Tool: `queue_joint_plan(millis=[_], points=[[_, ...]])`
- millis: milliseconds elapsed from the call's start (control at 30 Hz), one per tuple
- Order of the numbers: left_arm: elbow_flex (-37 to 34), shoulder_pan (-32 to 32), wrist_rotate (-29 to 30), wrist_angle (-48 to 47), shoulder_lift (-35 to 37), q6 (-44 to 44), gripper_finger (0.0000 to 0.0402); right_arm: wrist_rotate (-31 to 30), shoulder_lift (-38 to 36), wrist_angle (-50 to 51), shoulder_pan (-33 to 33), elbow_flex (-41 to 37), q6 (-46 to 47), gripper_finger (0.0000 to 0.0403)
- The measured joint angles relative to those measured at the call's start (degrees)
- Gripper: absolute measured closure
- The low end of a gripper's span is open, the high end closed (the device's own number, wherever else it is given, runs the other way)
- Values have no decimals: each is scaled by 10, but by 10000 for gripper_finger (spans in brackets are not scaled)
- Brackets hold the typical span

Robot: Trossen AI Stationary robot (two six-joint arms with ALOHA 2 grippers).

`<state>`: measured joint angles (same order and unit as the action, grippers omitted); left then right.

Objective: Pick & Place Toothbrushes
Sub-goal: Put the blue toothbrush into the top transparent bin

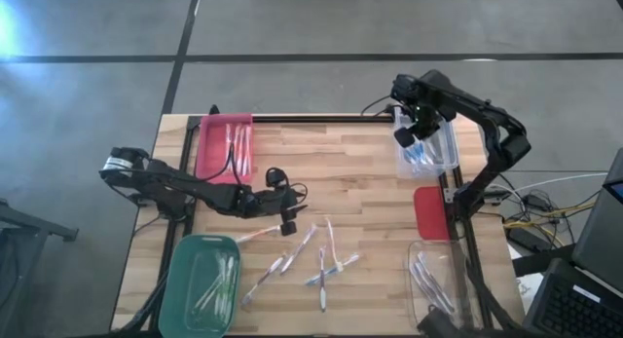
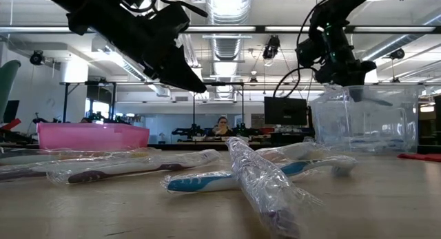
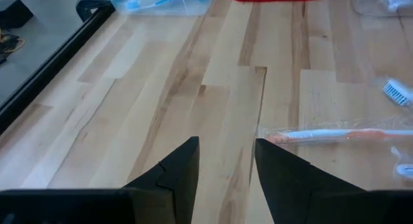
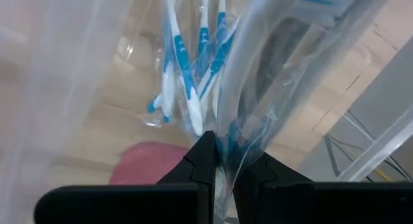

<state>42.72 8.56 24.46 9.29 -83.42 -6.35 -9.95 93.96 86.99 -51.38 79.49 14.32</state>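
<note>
Several wrapped toothbrushes (image 1: 313,258) lie loose on the wooden table (image 1: 360,172), fanned between the green bin (image 1: 201,284) and the front clear bin (image 1: 433,280), most with their long axes slanting from front-left to back-right. The left gripper (image 1: 289,213) hovers just behind this scatter, its fingers parted and empty; one pink-accented toothbrush (image 3: 335,135) lies crosswise just ahead of the fingertips (image 3: 182,161), apart from them. Behind it, the pink bin (image 1: 226,146) holds a few brushes lying front to back.

At the right, the right gripper (image 1: 411,133) hangs over the back clear bin (image 1: 428,155), fingers pinched tight on a wrapped blue toothbrush (image 4: 242,130) that extends forward from them toward the blue brushes (image 4: 187,75) in the bin. Only the right wrist view shows this pinch; from above, the held brush is hidden. The low view alone shows the wrappers' crinkled plastic (image 2: 265,184) in front.
</note>
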Motion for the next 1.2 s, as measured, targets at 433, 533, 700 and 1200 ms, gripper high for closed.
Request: queue_joint_plan(millis=[433, 533, 700, 1200], points=[[0, 0, 0, 1, 0, -14, 245, -10, -1, -45, -16, -58, -16, 380], [0, 0, 0, 1, 0, -14, 245, -22, -2, -49, -16, -62, -19, 377], [0, 0, 0, 1, 0, -14, 245, -22, -2, -53, -15, -63, -16, 353], [0, 0, 0, 1, 0, -14, 245, -22, -2, -51, -15, -61, -21, 276]])
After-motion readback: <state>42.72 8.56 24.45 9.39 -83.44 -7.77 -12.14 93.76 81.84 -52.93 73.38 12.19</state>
